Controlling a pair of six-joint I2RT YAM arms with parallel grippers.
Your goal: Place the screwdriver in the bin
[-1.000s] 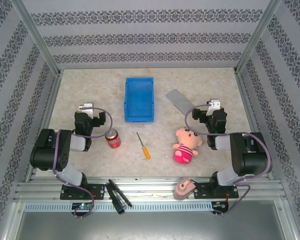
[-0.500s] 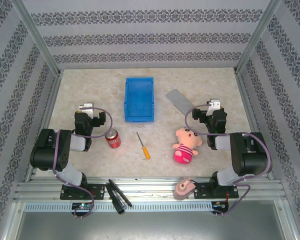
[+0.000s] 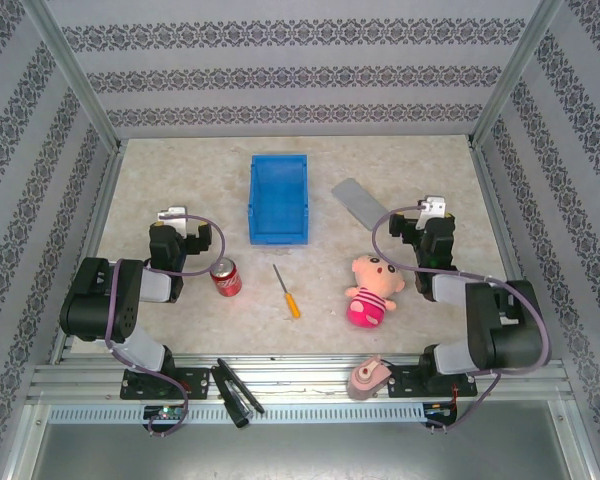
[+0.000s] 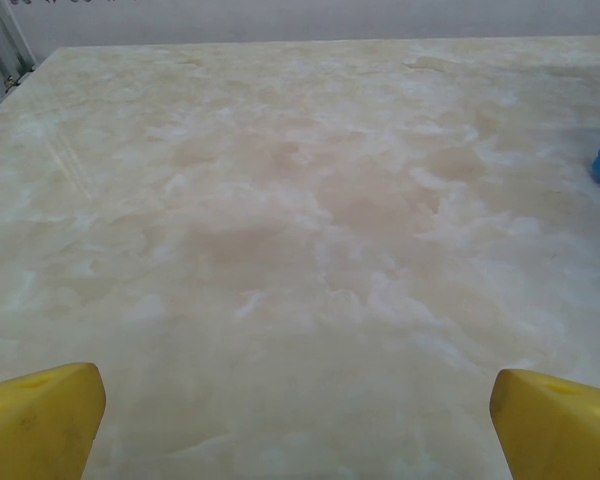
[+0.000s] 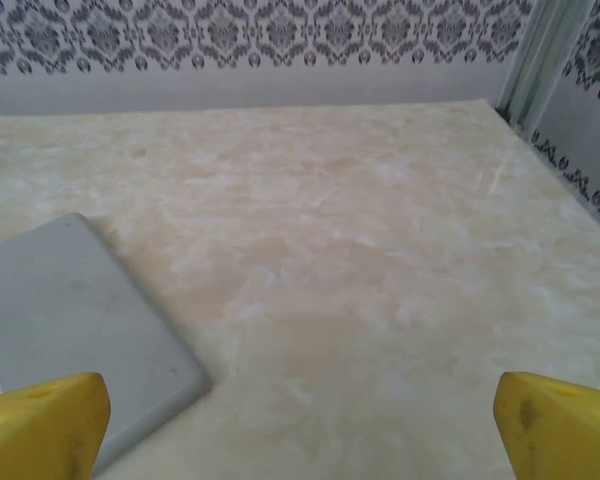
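Nothing legible here, tbh. The red soda can [image 3: 225, 277] has some pale marking on its side, but it's too small and blurry to make out any letters or a brand. The blue bin [image 3: 278, 198], the screwdriver [image 3: 287, 292] and the grey slab [image 3: 358, 200] all look plain from the top view, with no print, numbers or stickers I can read. The slab is close up in the right wrist view and is just bare grey there too.
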